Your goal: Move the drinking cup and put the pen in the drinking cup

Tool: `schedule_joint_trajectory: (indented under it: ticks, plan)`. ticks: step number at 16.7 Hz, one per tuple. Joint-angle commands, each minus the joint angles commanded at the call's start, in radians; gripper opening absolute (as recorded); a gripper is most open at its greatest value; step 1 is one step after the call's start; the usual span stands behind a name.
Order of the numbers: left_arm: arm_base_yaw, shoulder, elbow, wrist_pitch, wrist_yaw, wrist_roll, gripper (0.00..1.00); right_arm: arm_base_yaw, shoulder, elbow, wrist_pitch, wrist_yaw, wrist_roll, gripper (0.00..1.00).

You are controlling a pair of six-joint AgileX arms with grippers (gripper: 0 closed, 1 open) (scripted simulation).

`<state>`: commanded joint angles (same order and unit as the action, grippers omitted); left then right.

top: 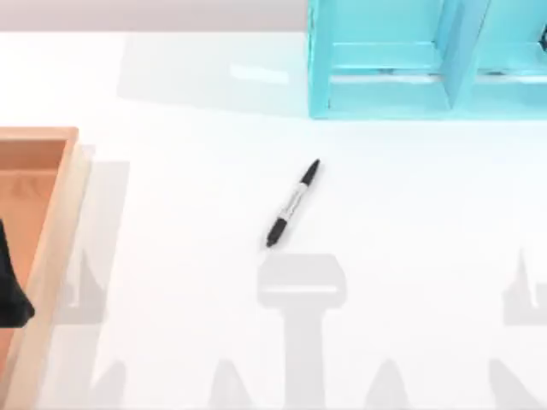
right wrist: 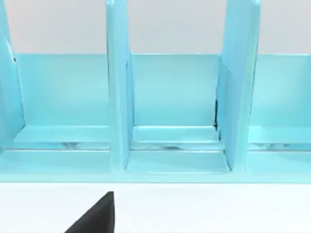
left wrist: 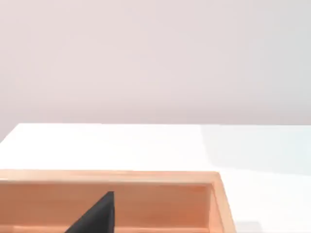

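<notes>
The pen lies on the white table near the middle, slanted, with its black cap toward the far right and its black end toward the near left. Its barrel is grey-white. The drinking cup is out of view. A black part of my left gripper pokes into the left wrist view, above a wooden tray. A black part of my right gripper appears in the right wrist view, over the table facing a turquoise shelf unit. Both grippers are far from the pen.
The turquoise shelf unit stands at the back right with open compartments facing the table. The wooden tray sits along the left edge, with a dark shape over it. Grey shadows fall on the table's front part.
</notes>
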<state>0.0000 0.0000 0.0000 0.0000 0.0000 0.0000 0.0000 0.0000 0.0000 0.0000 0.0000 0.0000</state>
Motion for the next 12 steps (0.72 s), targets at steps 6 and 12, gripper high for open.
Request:
schedule_joint_trajectory:
  ticks: [6,12]
  plan:
    - [0.017,0.105,0.105,-0.094,-0.002,0.019,1.0,0.0,0.0,0.0,0.0,0.0,0.0,1.0]
    - [0.069,0.577,0.507,-0.437,0.0,0.083,1.0,0.0,0.0,0.0,0.0,0.0,0.0,1.0]
